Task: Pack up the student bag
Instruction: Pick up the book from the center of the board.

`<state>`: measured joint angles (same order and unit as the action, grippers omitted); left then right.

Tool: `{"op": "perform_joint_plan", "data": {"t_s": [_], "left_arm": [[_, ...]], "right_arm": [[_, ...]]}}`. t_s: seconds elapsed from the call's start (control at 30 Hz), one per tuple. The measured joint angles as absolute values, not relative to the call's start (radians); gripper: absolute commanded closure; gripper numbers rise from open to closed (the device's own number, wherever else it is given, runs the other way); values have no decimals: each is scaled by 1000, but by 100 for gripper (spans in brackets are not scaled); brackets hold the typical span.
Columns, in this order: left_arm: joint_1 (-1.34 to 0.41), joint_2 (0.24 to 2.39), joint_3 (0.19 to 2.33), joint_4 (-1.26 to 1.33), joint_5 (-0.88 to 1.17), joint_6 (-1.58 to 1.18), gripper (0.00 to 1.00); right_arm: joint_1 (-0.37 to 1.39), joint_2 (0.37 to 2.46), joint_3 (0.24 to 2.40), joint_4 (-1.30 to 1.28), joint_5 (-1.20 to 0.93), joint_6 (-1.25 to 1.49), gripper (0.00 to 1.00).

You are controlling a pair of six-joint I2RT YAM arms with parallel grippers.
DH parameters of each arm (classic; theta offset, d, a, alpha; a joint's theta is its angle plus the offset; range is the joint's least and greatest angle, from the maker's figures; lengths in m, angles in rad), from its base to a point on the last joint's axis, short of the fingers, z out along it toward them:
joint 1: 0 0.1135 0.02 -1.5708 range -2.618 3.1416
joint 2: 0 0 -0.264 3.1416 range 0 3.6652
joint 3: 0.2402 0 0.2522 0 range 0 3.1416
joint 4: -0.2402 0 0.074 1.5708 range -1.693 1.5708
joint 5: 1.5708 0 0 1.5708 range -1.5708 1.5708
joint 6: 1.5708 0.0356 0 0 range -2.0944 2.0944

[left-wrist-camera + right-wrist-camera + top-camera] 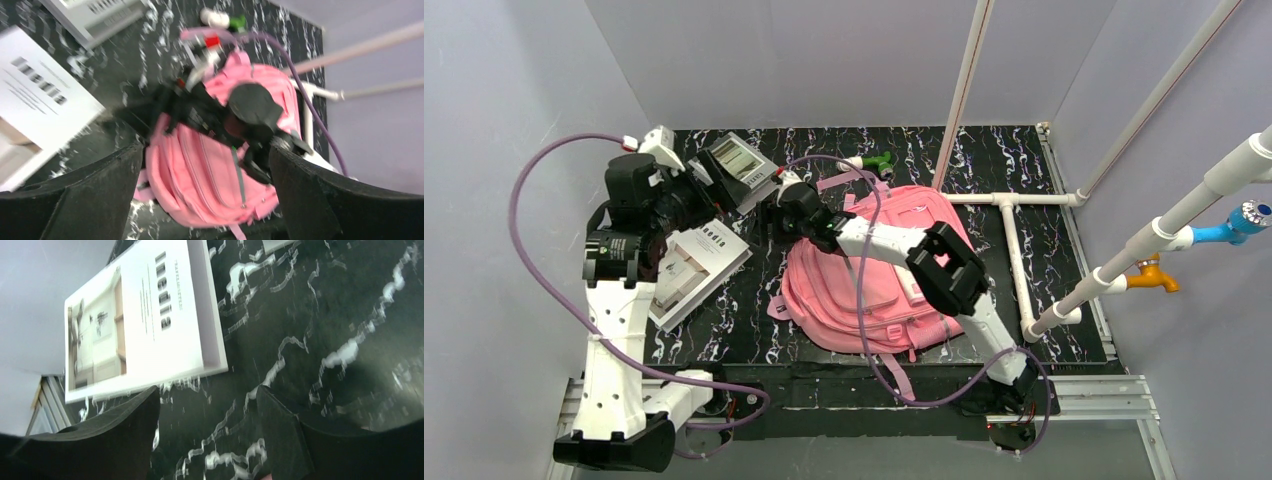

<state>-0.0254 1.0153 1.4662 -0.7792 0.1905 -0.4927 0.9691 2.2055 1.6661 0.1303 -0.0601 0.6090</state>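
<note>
Where the student bag (864,290) lies: flat on the tabletop (754,330), centre-right (right arm stretched over it)
Left end effector (206,152): fingers apart, nothing held
Right end effector (207,395): fingers apart, nothing held, hung over bare tabletop near the white book (140,315)

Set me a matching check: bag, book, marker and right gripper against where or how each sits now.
Things: 1 bag; 2 book; 3 marker; 4 right gripper.
States: A open, above bare table; B far edge, beyond the bag; C under the right arm; D beside the left arm.
Pairs: 1-C; 2-D; 3-B; 4-A.
</note>
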Motion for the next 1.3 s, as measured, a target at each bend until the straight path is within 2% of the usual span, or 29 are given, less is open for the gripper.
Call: {"op": "perform_joint_plan", "data": {"t_s": [0.2,0.33,0.6,0.83,0.93,1.07,1.3], "left_arm": [[-70,1010,1382,-752,379,-517,7],[-95,994,1385,-733,427,-517,8],[-108,994,1422,-732,461,-505,10],[-110,1002,1422,-732,465,-492,9],[-110,1008,1422,-732,465,-490,9],[-110,1013,1422,-733,464,-485,9],[-111,1014,1422,-735,451,-466,8]], "right_arm": [[967,2400,1906,130,-73,670,34],[967,2436,1924,130,-83,689,47],[963,2502,1959,150,-163,733,52],[962,2510,1954,200,-226,796,64],[962,2510,1937,248,-248,837,75],[961,2510,1908,295,-273,891,97],[950,2510,1906,349,-323,942,99]]}}
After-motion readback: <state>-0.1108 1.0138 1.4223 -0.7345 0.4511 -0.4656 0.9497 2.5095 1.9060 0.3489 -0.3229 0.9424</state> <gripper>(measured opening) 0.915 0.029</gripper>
